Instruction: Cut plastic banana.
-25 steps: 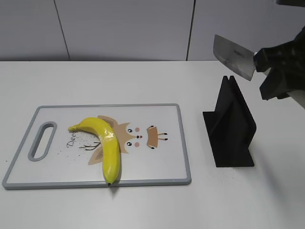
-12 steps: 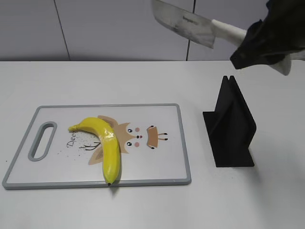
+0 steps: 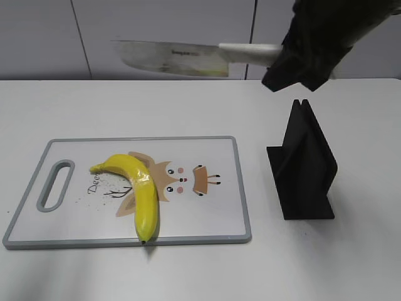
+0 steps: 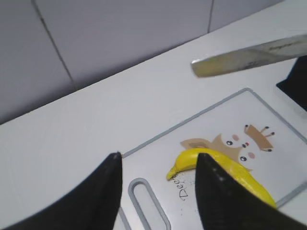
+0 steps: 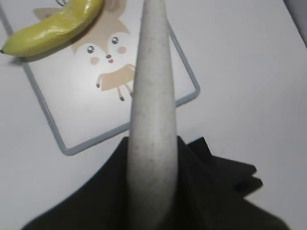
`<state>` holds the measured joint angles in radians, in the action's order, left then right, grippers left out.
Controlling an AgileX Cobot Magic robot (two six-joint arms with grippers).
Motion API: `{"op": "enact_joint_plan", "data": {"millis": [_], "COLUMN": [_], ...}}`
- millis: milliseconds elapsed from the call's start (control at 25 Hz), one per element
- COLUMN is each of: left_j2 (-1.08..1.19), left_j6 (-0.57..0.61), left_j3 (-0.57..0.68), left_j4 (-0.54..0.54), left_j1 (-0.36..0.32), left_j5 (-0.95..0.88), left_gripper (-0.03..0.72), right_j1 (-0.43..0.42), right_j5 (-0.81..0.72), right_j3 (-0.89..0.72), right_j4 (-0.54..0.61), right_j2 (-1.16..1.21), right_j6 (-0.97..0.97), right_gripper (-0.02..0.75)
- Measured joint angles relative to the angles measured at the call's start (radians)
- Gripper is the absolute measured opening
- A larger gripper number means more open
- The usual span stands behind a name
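The plastic banana lies on the white cutting board, left of its fox picture; it also shows in the left wrist view and the right wrist view. My right gripper is shut on the white handle of a knife. The blade is held level, high above the board's far edge, pointing left. The blade also shows in the left wrist view. My left gripper is open and empty, out of the exterior high view.
A black knife stand stands on the table right of the board. The board's handle slot is at its left end. A grey wall runs along the back of the white table.
My right gripper has swung the knife up and to the left, from beside the stand to a level pose above the board's far side. The banana and board have not moved.
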<state>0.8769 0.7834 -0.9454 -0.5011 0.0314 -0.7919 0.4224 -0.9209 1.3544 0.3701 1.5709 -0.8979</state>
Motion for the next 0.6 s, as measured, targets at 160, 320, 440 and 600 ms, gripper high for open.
{"op": "enact_joint_plan", "data": {"millis": [160,320,440,600], "left_j2": [0.162,0.314,0.414,0.532], "left_j6": [0.150,0.210,0.256,0.272], "left_j3": [-0.172,-0.289,-0.323,-0.325], "left_j4": [-0.065,-0.016,0.110,0.279], "left_j1": [0.039,0.139,0.232,0.332], "left_j5": [-0.130,-0.205,-0.276,-0.334], "left_gripper": [0.480,0.480,0.480,0.480], "right_j1": [0.015,0.054,0.081,0.095], "right_j5": [-0.001,-0.010,-0.022,-0.082], "right_j3": [0.004,0.026,0.068,0.129], "right_j4": [0.086,0.096,0.102,0.107], "right_j2": [0.053,0.118,0.175,0.244], "right_j6": [-0.161,-0.264,-0.292,-0.346], "right_gripper": [0.195,0.195,0.195,0.195]}}
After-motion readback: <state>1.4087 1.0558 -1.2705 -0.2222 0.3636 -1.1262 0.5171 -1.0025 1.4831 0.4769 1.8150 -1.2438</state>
